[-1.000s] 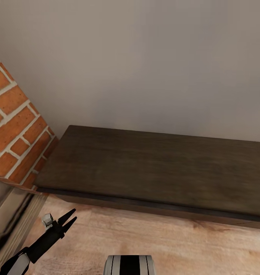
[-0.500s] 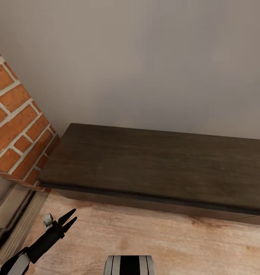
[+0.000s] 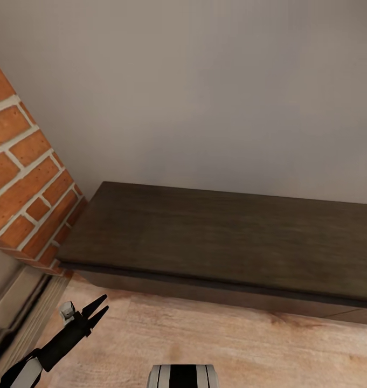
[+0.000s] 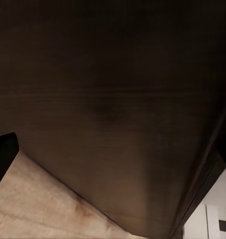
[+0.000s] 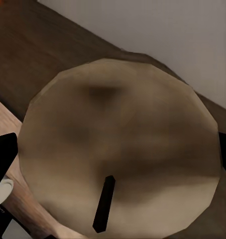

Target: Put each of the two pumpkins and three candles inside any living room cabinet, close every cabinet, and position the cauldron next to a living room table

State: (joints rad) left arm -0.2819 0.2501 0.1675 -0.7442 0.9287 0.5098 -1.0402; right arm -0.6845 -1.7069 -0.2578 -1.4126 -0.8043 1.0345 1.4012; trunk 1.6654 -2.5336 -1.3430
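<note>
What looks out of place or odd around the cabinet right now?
Nothing stands out. The cabinet sits flat against the wall beside the brick fireplace, its front closed. The left gripper hovers open over the wooden floor. No spills or damage.

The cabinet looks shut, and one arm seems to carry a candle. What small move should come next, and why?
Probably bring the open left gripper up to the front of the cabinet and start pulling it open. The cabinet front looks fully shut, and the candle seems to be held in the right gripper, so it has nowhere to go yet.
</note>
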